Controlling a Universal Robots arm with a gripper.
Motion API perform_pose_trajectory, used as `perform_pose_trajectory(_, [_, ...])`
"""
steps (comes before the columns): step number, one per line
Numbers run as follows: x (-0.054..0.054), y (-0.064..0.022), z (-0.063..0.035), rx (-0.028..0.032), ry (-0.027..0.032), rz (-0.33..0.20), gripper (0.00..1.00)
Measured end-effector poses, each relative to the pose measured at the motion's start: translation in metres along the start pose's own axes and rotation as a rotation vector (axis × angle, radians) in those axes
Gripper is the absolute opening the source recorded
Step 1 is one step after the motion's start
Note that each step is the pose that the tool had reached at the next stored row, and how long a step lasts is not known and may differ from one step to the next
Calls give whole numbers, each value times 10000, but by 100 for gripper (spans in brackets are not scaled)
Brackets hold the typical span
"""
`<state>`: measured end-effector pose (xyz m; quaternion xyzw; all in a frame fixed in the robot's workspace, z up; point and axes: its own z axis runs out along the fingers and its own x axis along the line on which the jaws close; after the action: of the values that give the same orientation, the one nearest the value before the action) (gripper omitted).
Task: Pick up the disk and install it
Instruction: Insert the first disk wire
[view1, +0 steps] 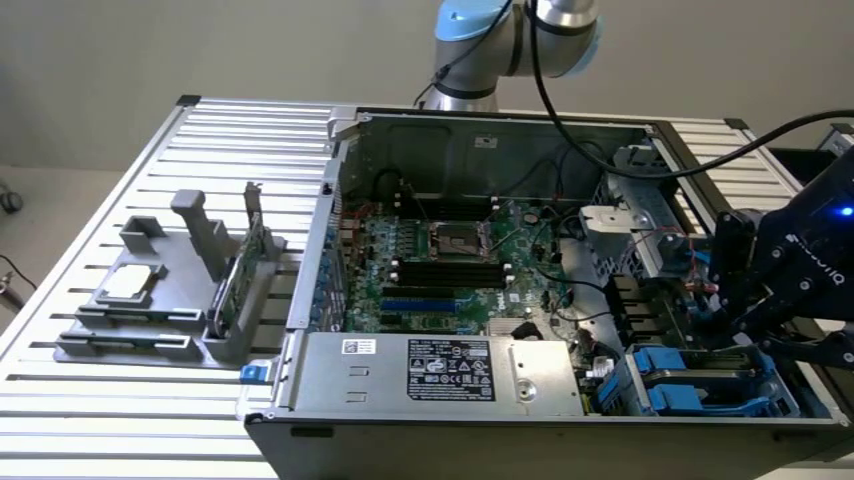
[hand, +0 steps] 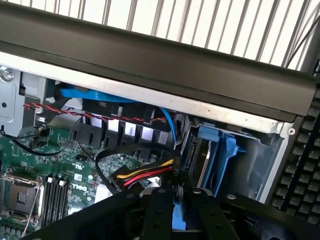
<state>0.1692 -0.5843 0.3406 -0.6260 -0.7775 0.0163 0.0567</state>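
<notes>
The arm (view1: 514, 35) is reaching over the open computer case (view1: 467, 130), which is lying on the slatted metal bench (view1: 147, 160). In the exterior view the black claw (view1: 742, 335) is hanging over the case's corner at the exterior view's right, just above the blue drive bays (view1: 674, 385).

In the wrist view the claw (hand: 178, 200) is pointing down toward that same corner. Its two black fingers (hand: 157, 215) are standing close together with a blue strip showing in the narrow gap, and the claw is apparently pinching the end of a wire cable. Part of the drive bay is lying hidden under the claw. The cable's bundle of red, yellow and black wires (hand: 145, 175) is curving into the fingertips. A blue plastic bay frame (hand: 220, 155) is standing against the case wall.

The green motherboard (view1: 441, 250) is filling the case floor, and the silver power supply (view1: 441, 370) is sitting along the near wall. Well apart, toward the exterior view's left, a grey holder (view1: 147, 320) on the bench is carrying a small silver chip (view1: 130, 285) and an upright green card (view1: 244, 275).
</notes>
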Motion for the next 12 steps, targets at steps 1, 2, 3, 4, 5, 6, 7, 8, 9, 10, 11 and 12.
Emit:
perform_pose_trajectory(1, [-1, 0, 0, 15, -32, 70, 18])
perform_pose_trajectory(2, [-3, 0, 1, 27, -61, 139, 18])
perform_pose_trajectory(3, [-4, 0, 0, 42, -91, 205, 18])
perform_pose_trajectory(4, [-6, 1, -1, 58, -126, 273, 18])
perform_pose_trajectory(5, [-7, 3, -1, 76, -157, 328, 18])
perform_pose_trajectory(6, [-8, 6, -1, 102, -187, 381, 18])
perform_pose_trajectory(7, [-10, 10, -2, 132, -216, 429, 18])
perform_pose_trajectory(8, [-11, 15, -4, 161, -237, 469, 18])
perform_pose_trajectory(9, [-13, 22, -5, 184, -243, 498, 18])
perform_pose_trajectory(10, [-14, 27, -5, 198, -241, 523, 18])
perform_pose_trajectory(11, [-14, 27, -5, 198, -241, 526, 18])
perform_pose_trajectory(12, [-14, 27, -4, 199, -246, 528, 18])
